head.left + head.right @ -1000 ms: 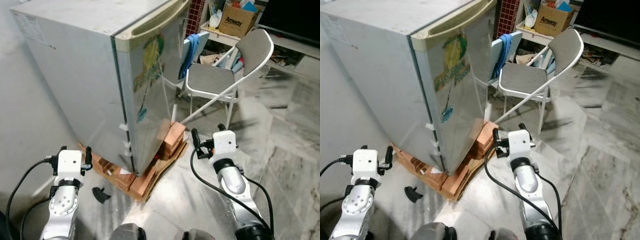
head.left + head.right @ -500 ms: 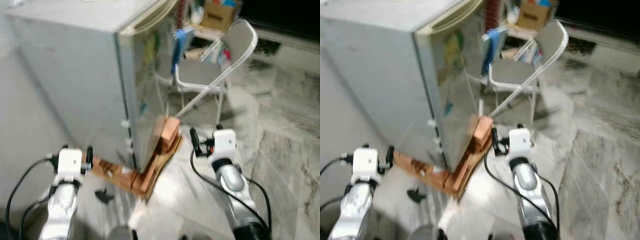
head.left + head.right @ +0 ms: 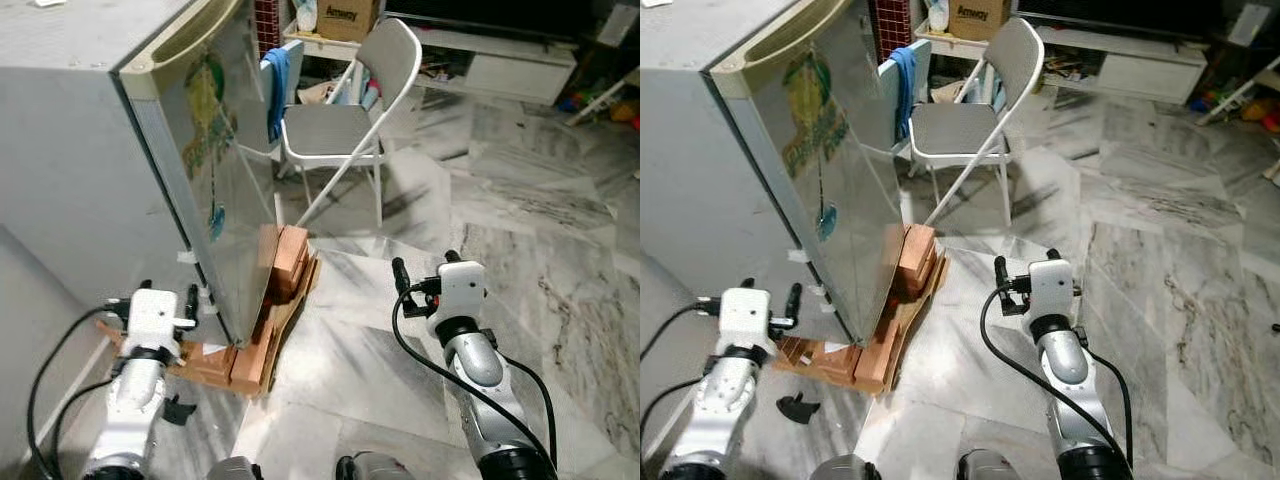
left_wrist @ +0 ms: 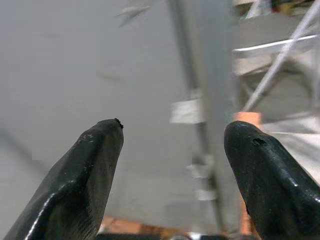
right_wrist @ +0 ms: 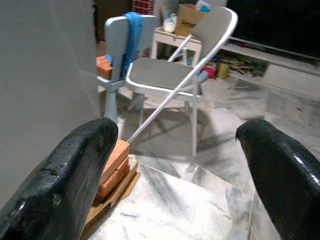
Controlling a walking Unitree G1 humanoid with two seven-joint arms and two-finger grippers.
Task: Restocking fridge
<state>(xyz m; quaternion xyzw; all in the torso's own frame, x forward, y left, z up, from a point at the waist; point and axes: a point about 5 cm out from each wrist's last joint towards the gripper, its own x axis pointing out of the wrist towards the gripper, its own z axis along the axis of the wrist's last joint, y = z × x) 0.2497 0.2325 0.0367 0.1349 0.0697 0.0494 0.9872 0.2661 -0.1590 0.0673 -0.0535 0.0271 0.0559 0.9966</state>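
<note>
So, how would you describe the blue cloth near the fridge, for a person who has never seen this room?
Start at the big grey fridge that stands on bricks. Just past its door are two chairs: a grey folding chair and, behind it, a pale blue chair. The blue cloth hangs over the back of that pale chair, the only piece of fabric there.

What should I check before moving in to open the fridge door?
1. Fridge door shut: ok, closed; door handle location: ok, along the door's top edge.
2. Left tool open and empty: ok, near the fridge's front corner.
3. Right tool open and empty: ok, over bare floor.
4. Door swing path: not ok, folding chair stands close in front.
5. Base stable: cannot tell; fridge sits on bricks and cardboard.
6. Items to restock: cannot tell, none held.
</note>
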